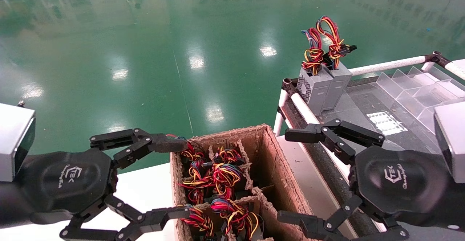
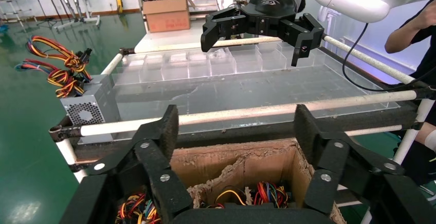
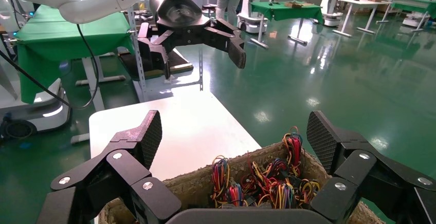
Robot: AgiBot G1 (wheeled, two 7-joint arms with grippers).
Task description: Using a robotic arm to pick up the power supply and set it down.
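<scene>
Power supplies point(image 1: 218, 183) in the brown box point(image 1: 287, 183) look hard and heavy, so grab the grey body, not floppy wires; the left gripper point(image 1: 170, 177) hangs mostly open and the right gripper point(image 1: 294, 175) wide open.

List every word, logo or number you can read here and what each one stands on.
"TEK": white logo on the palm of the left tool.
"TEK": the same logo on the palm of the right tool.
Script line beside each logo: too small to read.
Logo on the far tool in each wrist view: blurred, unreadable.
Power supplies and cardboard box: no readable text.
</scene>
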